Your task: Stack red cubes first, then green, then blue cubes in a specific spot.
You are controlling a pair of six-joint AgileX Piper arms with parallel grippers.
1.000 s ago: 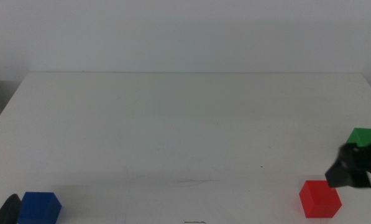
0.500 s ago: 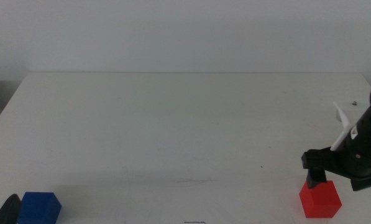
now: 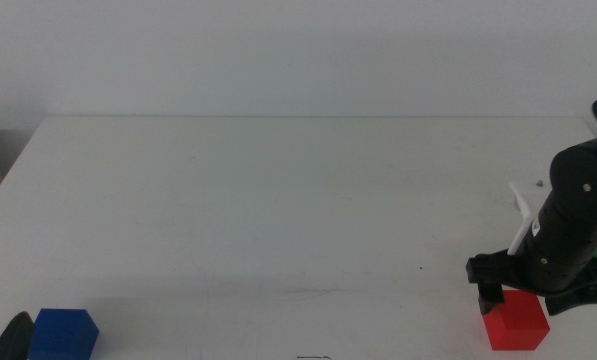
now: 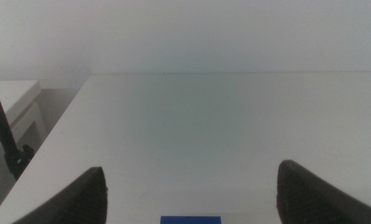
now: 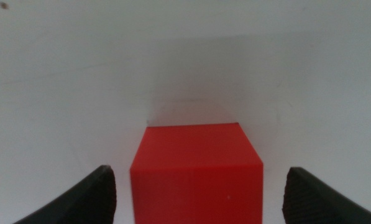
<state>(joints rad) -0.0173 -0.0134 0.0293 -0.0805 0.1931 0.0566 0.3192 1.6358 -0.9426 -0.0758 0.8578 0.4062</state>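
Note:
The red cube sits near the table's front right corner. My right gripper hangs just above it, open, one jaw on each side. The right wrist view shows the red cube centred between the right gripper's spread jaws, untouched by either. The blue cube rests at the front left, and my left gripper waits beside it at the bottom edge. In the left wrist view only the blue cube's far edge shows between the open left gripper. My right arm hides the green cube. A small dark outline is marked on the white tabletop at the front middle.
The white table reaches back to a pale wall. A white piece sticks out from the right arm. Off the table's left edge, a dark pole stands by a low white ledge.
My right arm has swung in from the right edge and turned its gripper down over the red cube, covering the green cube. The left arm and blue cube have not moved.

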